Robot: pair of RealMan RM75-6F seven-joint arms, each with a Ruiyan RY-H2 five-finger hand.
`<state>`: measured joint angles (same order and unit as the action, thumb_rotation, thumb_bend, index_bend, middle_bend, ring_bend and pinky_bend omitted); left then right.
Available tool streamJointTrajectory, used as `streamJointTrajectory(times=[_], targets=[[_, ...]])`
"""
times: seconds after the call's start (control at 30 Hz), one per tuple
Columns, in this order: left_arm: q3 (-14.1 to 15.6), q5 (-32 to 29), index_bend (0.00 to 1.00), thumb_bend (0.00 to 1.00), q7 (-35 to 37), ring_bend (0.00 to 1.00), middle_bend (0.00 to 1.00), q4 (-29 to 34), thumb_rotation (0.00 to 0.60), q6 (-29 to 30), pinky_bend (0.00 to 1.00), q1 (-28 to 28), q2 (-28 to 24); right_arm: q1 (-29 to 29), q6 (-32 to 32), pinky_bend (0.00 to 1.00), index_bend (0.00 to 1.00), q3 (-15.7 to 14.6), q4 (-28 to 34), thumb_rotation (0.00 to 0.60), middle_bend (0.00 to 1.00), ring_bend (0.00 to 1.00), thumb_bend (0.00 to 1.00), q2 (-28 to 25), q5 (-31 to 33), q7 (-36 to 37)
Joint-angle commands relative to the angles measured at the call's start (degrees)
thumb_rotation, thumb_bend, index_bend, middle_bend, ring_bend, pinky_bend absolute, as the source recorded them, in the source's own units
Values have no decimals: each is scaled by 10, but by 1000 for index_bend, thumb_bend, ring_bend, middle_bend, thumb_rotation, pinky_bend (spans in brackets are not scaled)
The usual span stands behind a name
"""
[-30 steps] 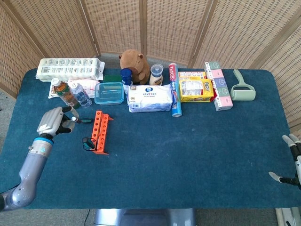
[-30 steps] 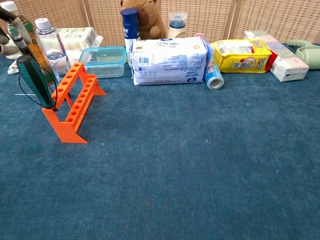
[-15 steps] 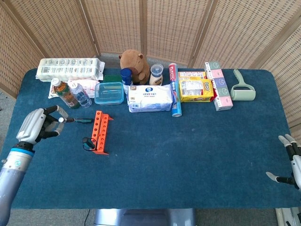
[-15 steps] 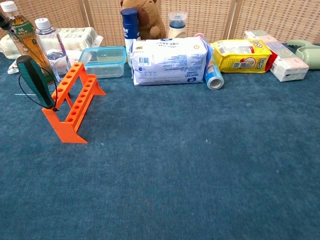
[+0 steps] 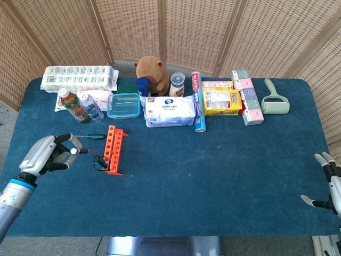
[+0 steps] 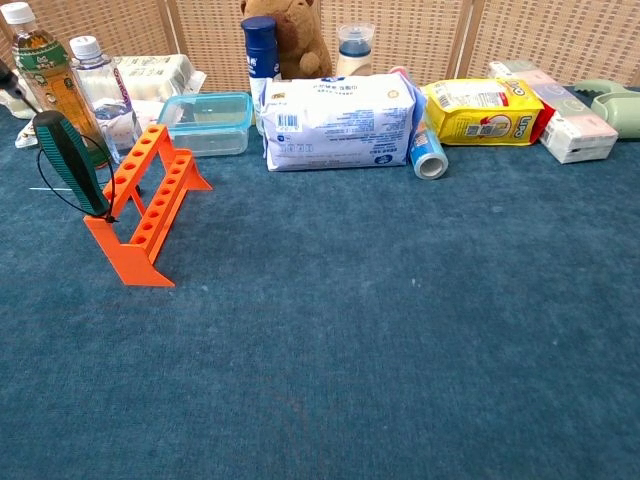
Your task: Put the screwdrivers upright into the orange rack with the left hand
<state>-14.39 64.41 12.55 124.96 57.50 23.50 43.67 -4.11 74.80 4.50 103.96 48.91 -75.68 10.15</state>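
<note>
The orange rack (image 5: pixel 113 149) stands at the left of the table, and it shows in the chest view too (image 6: pixel 150 200). One green-handled screwdriver (image 5: pixel 98 160) stands upright in its near end (image 6: pixel 68 163). A second screwdriver (image 5: pixel 90 136) lies flat on the cloth just left of the rack's far end. My left hand (image 5: pixel 49 154) hovers left of the rack, apart from both screwdrivers, its fingers closed around the handle of a third. My right hand (image 5: pixel 329 181) is at the table's near right edge, with its fingers apart and nothing in them.
Behind the rack stand two bottles (image 5: pixel 79 106), a clear blue-lidded box (image 5: pixel 124 105), a wipes pack (image 5: pixel 170 111) and a plush toy (image 5: pixel 152 72). Further right are a yellow bag (image 5: pixel 221 101), pastel boxes (image 5: pixel 249 101) and a lint roller (image 5: pixel 274 98).
My left hand has pulled back from beside the lying screwdriver, first to the left and then toward the table's near edge. Apart from the one in my hand, the screwdrivers and rack have not moved.
</note>
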Motion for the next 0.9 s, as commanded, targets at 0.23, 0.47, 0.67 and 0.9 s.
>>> streamJointTrajectory(times=[0.23,0.47,0.67,0.9], targets=[[3,9,598,438,37,961,1000,-27,600,-32,1000,16,9,0,-1,0,59,0,-1,600,0,0,0,-1,3,2],[1,9,597,438,48,961,1000,-35,600,-36,1000,24,19,-1,-3,0,59,1,-3,600,0,0,0,-1,5,5],[2,-3,598,439,31,961,1000,-40,600,-29,1000,31,31,-2,-6,0,59,1,-5,600,0,0,0,0,6,6],[3,-5,597,439,24,961,1000,-45,600,-32,1000,39,38,-3,-6,0,59,1,-5,600,0,0,0,0,8,6]])
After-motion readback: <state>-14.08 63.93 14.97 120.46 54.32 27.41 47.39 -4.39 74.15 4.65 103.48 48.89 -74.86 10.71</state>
